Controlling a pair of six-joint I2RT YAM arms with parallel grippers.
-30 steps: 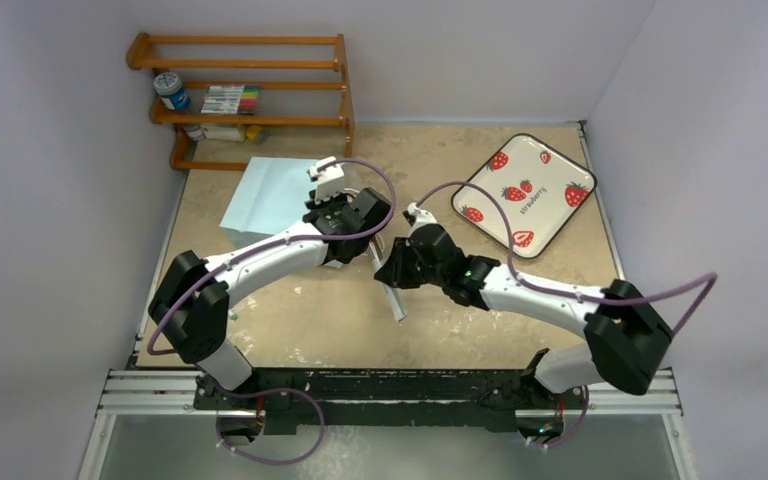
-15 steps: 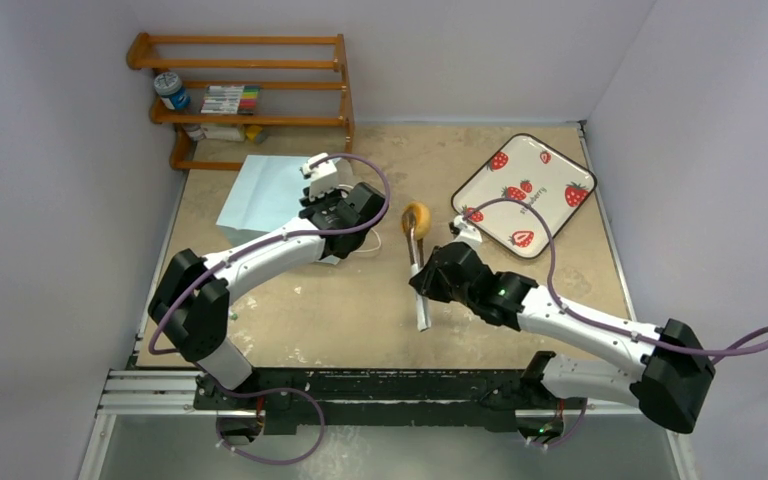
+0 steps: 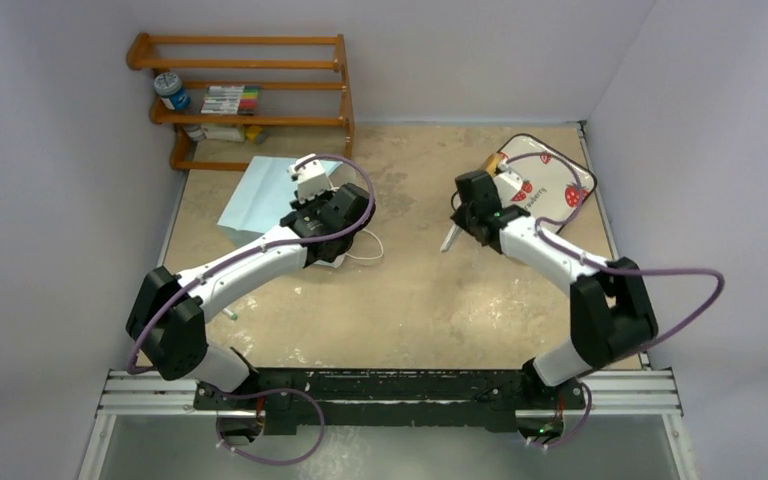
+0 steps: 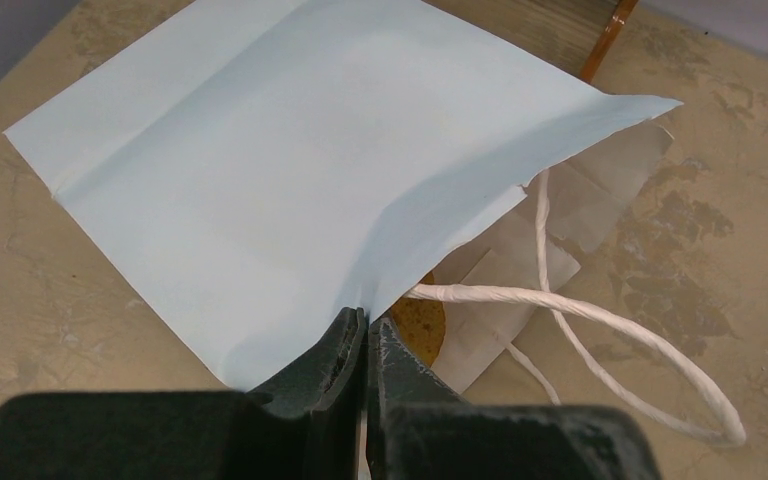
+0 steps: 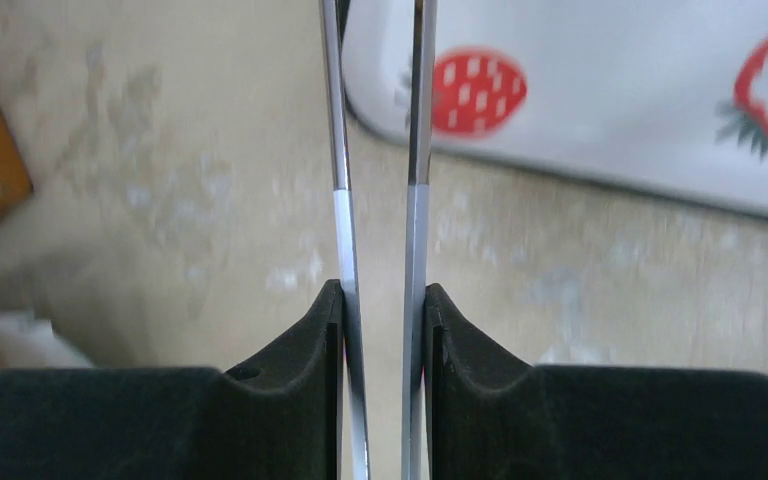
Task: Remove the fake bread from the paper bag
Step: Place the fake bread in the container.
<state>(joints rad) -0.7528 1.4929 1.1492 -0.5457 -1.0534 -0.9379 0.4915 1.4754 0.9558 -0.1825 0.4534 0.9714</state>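
left gripper [image 4: 365, 335] clamped on paper bag [image 4: 260, 170] lip; right gripper [image 5: 385, 310] squeezing tongs [image 5: 420, 120]
tongs point at tray [image 5: 610, 110] edge; bag well left of tray

Around you, plain lilac walls [image 3: 60, 200] close the table [image 3: 410, 300] on three sides. Its top is beige and mottled, with pale worn spots. Beyond your left claw [image 4: 365, 322], a little to its left, a wooden shelf [image 3: 290, 63] stands against the back wall. The light is soft and even, and the shadows are faint.
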